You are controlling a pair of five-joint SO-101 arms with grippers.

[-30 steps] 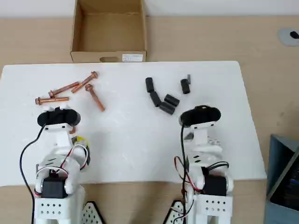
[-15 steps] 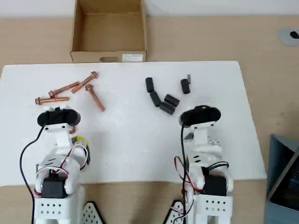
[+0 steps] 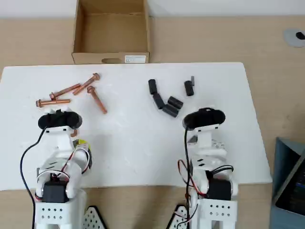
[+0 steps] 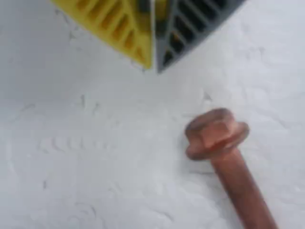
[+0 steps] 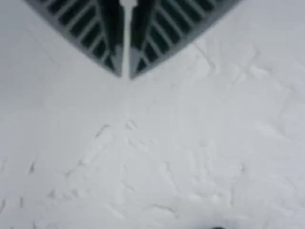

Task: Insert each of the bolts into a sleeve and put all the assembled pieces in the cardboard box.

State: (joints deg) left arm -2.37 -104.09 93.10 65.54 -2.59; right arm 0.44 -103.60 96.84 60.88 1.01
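Several copper bolts [image 3: 71, 90] lie scattered on the left of the white mat [image 3: 128, 148]. Several black sleeves [image 3: 167, 102] lie in a loose group right of centre. The open cardboard box [image 3: 111, 56] stands behind the mat with nothing visible in it. My left arm [image 3: 59, 120] is folded back near the front left. Its gripper [image 4: 155, 67] is shut on nothing, just above the mat, with one bolt [image 4: 219, 136] lying close beside the tips. My right arm [image 3: 204, 119] sits near the front right, below the sleeves. Its gripper [image 5: 125, 71] is shut over bare mat.
The mat rests on a wooden table [image 3: 276, 76]. A grey-blue bin [image 3: 288, 181] stands at the right edge, and a small grey disc [image 3: 294, 36] lies at the far right corner. Bare mat stretches between the two arms.
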